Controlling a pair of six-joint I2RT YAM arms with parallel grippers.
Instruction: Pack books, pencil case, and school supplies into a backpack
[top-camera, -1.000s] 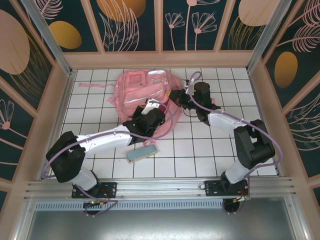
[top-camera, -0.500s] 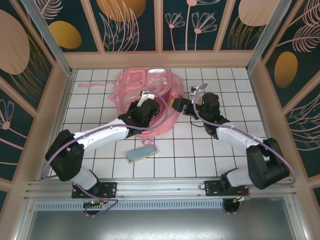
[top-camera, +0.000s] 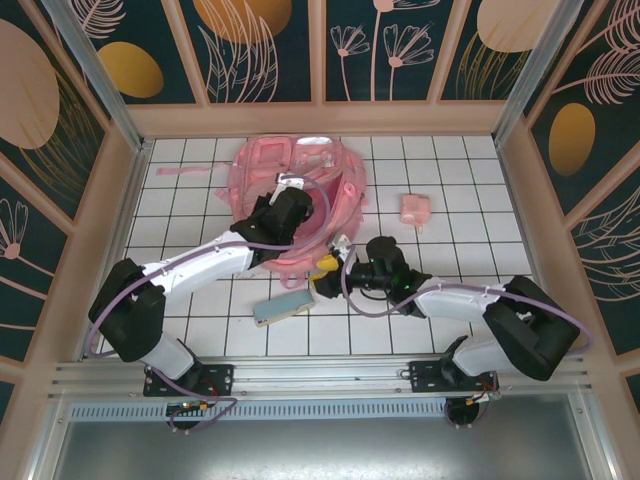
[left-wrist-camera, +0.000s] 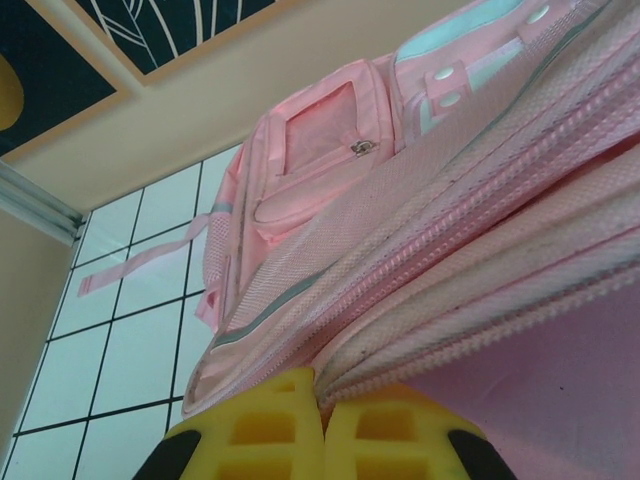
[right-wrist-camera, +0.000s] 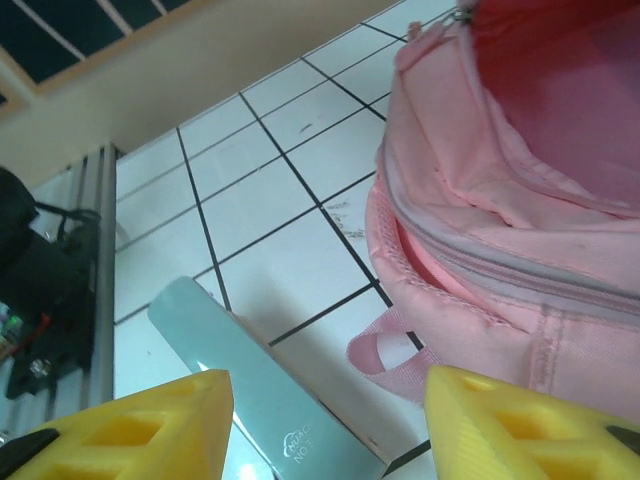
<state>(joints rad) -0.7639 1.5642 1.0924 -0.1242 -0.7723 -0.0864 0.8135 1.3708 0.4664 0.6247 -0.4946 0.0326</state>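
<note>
The large pink backpack (top-camera: 262, 166) of woven mesh and smooth fabric lies slumped at the far middle of the white tiled table (top-camera: 470, 300); its surface is finely gridded, with a pale grey-green strip running along it, a flat front pocket with a small metal zip pull, and ribbed zipper tape along the opening. The left gripper (left-wrist-camera: 320, 435) has its blocky yellow fingers (left-wrist-camera: 255, 435) pressed together, and the toothed rim of the bag's opening runs right into the seam between them, so it is pinching that edge; a thin pink strap trails flat over the tiles beyond. The right gripper (right-wrist-camera: 325, 425) sits low at the near side of the bag with its two yellow fingertips spread wide and nothing between them; just in front of it the bag's mouth gapes, showing a smooth, deeper pink lining, and a small webbing loop curls onto the tile below the stitched rim. The long, narrow pale teal pencil case (top-camera: 283, 306) lies flat on the tiles near the bag's front edge, smooth-faced, with a small printed mark near one end; from the right wrist it lies close below the fingers, not touching them. The small, soft-looking pale pink squarish item (top-camera: 415, 209) rests alone on the tiles to the right of the bag, well apart from both grippers.
</note>
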